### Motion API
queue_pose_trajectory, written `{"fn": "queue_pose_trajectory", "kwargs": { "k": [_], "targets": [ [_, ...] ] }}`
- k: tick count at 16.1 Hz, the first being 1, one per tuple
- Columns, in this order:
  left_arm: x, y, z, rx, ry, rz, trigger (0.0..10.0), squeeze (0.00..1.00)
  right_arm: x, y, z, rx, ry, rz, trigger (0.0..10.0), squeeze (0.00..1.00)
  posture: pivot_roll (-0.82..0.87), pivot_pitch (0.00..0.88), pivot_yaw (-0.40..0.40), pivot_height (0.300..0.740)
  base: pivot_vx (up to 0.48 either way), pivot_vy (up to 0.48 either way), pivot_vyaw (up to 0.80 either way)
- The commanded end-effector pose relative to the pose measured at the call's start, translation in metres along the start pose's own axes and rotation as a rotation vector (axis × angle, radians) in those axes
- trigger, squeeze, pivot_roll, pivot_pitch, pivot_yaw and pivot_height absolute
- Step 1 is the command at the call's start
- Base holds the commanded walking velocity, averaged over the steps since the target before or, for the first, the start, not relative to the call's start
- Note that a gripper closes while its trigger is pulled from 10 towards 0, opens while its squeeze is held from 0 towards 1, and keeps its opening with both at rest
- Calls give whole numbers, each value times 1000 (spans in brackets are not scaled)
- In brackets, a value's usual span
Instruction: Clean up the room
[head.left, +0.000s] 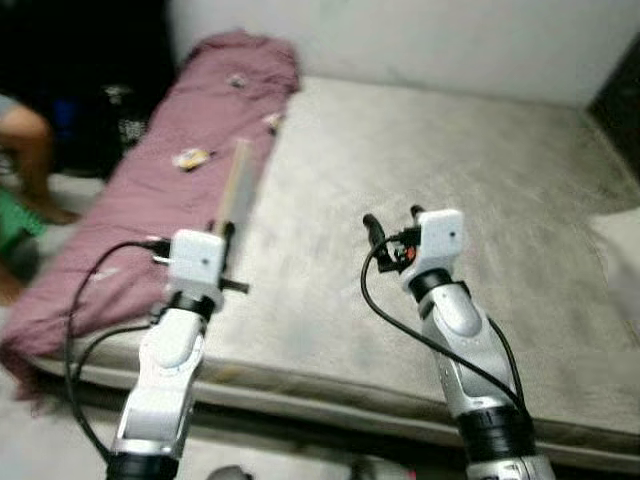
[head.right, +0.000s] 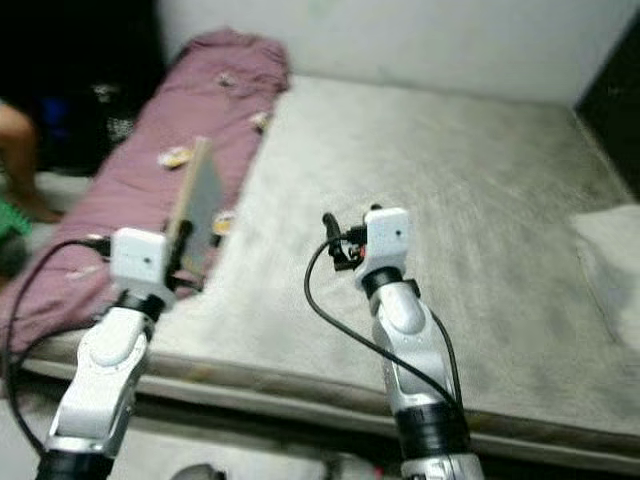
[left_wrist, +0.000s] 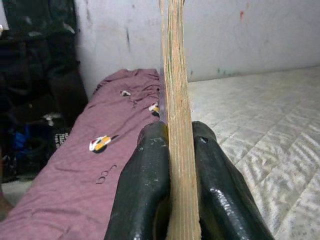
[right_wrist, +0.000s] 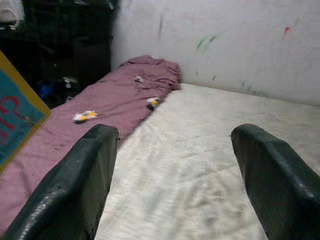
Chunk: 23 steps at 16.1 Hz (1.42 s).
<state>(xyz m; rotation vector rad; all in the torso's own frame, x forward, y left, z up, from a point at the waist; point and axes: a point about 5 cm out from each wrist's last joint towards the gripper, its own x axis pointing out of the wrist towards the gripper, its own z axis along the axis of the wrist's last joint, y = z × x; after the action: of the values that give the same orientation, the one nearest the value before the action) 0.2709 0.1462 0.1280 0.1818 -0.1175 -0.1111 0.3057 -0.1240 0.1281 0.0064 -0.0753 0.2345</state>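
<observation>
Grey mattress lies broad and bare ahead of both arms, its near edge just below them. The left gripper hangs over the near left part of the bed, its jaws clamped on a thin book held upright and edge-on, the book rising between the fingers. The right wrist view shows that book's blue cover with a yellow border. The right gripper hovers over the mattress middle with its jaws spread wide, nothing between them. A mauve blanket runs along the bed's left edge to the far left corner, small printed patches on it. Beyond, a white wall; a person's leg at the far left.
</observation>
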Motion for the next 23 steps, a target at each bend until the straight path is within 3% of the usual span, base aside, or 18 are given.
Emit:
{"fn": "queue_pose_trajectory", "kwargs": {
  "k": [1,6,11,15,23],
  "targets": [
    [3,-8,11,-13,-53,-23,10000,0,-1,-7,0,-9,4,-18,10000,0,-10,7,-23,740,0,-480,0],
    [4,-8,12,-18,-56,-15,10000,0,-3,-10,-2,-18,15,-23,10000,0,-14,11,-23,740,0,-448,0],
    [5,-9,14,-46,-68,-17,10000,0,-2,-11,-2,-16,20,-29,10000,0,-17,14,-25,740,0,0,0],
    [5,-10,16,-64,-77,-25,10000,0,-1,-14,-2,-12,28,-41,10000,0,-19,12,-28,740,0,0,-664],
    [7,-10,17,-63,-85,-17,10000,0,1,-14,-1,-18,24,-38,10000,0,-20,8,-29,740,0,-47,0]
  ]
}}
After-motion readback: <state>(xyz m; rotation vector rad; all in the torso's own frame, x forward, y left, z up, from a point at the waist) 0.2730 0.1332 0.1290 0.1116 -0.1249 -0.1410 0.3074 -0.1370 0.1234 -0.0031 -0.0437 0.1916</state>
